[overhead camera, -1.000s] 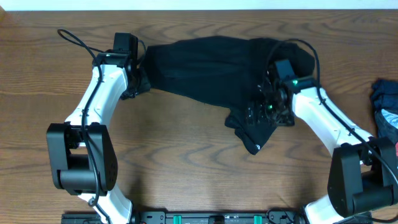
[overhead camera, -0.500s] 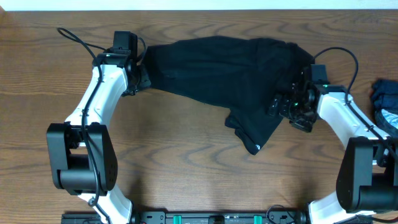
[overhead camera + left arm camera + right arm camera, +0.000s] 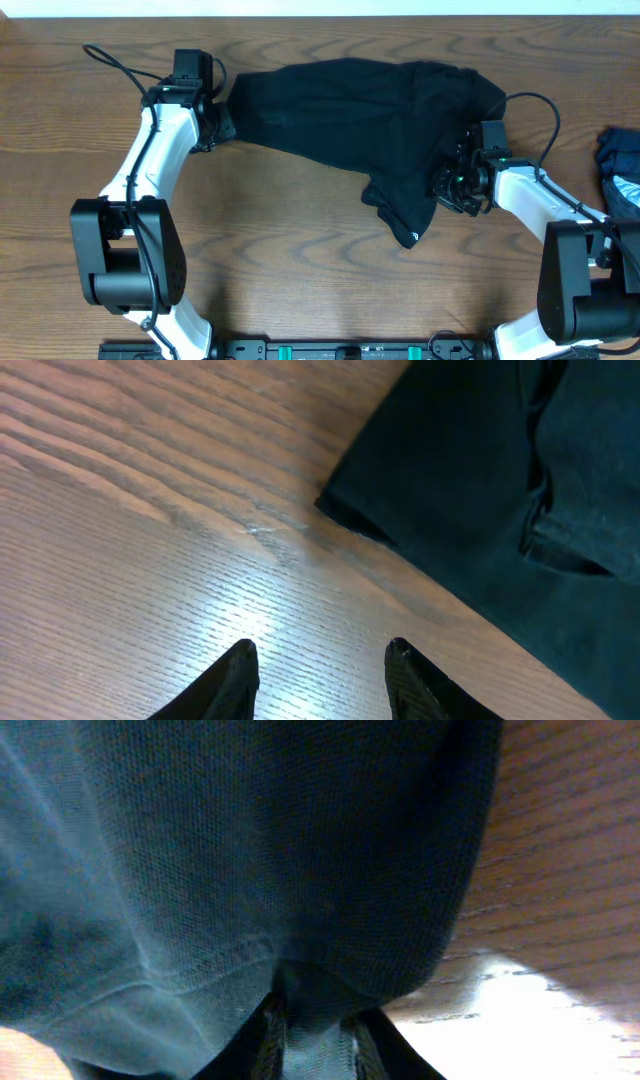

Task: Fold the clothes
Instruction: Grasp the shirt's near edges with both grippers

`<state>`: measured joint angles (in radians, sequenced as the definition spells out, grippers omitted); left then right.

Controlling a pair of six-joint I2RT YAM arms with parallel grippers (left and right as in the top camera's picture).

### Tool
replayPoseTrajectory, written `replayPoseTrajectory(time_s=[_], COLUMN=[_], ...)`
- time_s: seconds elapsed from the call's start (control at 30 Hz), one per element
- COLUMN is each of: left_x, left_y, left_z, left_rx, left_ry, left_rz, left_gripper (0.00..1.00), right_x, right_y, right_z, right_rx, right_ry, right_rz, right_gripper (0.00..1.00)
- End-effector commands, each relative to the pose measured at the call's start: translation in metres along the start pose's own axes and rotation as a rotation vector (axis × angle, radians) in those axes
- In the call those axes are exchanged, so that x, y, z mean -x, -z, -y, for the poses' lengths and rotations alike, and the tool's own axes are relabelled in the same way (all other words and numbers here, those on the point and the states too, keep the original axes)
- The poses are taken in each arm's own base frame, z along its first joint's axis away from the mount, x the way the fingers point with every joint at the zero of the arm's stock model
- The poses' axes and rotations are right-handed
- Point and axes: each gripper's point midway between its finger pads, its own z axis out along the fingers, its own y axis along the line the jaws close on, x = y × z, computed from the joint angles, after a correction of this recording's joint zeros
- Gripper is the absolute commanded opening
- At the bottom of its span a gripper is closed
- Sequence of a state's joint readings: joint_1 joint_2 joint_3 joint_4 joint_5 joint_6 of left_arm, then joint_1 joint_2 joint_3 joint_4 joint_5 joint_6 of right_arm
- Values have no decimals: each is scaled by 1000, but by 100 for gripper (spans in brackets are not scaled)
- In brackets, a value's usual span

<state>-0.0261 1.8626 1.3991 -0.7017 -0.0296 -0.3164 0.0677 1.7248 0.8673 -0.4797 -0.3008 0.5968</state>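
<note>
1. The right gripper (image 3: 318,1038) has just clamped. A second ago its jaws stood wide; now the fingertips pinch a bunched ridge of the black top (image 3: 350,110).
2. Before gripping, it left the middle of the cloth, swung out towards 3 o'clock past the edge, and came back in. In the overhead view it (image 3: 452,183) now sits on the garment's right edge, at about 4 o'clock from the cloth's centre.
3. The left gripper (image 3: 318,660) has its fingers apart over bare wood with nothing between them. The top's corner lies ahead at 1 o'clock, untouched. Seen from above, it (image 3: 218,118) waits at the garment's 9 o'clock end. Its arm has only nudged towards 10 o'clock, and its opening is unchanged.
4. The top lies rumpled across the 12 o'clock half of the wooden table (image 3: 300,300), with one loose part trailing towards 6 o'clock. Its outline has hardly shifted.
5. My judgement is that no fold is made yet, and this grasp is the first hold. The left side probably needs its corner taken too, since a one-sided pull could simply drag the cloth.
6. The dark blue bundle (image 3: 622,165) sits at the 3 o'clock edge, well apart.
</note>
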Motion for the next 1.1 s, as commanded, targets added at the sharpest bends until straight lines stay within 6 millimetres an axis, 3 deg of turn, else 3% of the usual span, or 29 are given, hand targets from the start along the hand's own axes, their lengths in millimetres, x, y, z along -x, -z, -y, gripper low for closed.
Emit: replayPoseTrajectory(time_s=[0.0, 0.1, 0.4, 0.53, 0.93, 0.97, 1.0, 1.07], left_x=[5, 5, -9, -14, 1, 2, 1, 0], left_y=[3, -6, -69, -89, -102, -102, -102, -102], left_z=[-2, -1, 16, 22, 31, 31, 31, 31], left_rx=[0, 2, -62, -89, -122, -123, -123, -121], left_ry=[-3, -3, -6, -5, 8, 8, 8, 8], left_rz=[23, 17, -75, -96, -34, -31, -31, -35], left_gripper=[44, 47, 60, 61, 66, 65, 58, 32], right_x=[-20, -16, -18, -20, -24, -24, -24, -25], right_y=[-17, -16, -14, -14, -14, -14, -14, -14], right_z=[23, 23, 25, 22, 24, 24, 25, 25], right_rx=[-71, -62, -43, -30, -36, -37, -37, -38], right_ry=[-53, -60, -64, -45, -39, -40, -40, -41], right_rz=[-56, -46, -69, -83, -99, -100, -101, -103], right_gripper=[15, 14, 41, 43, 46, 46, 45, 40])
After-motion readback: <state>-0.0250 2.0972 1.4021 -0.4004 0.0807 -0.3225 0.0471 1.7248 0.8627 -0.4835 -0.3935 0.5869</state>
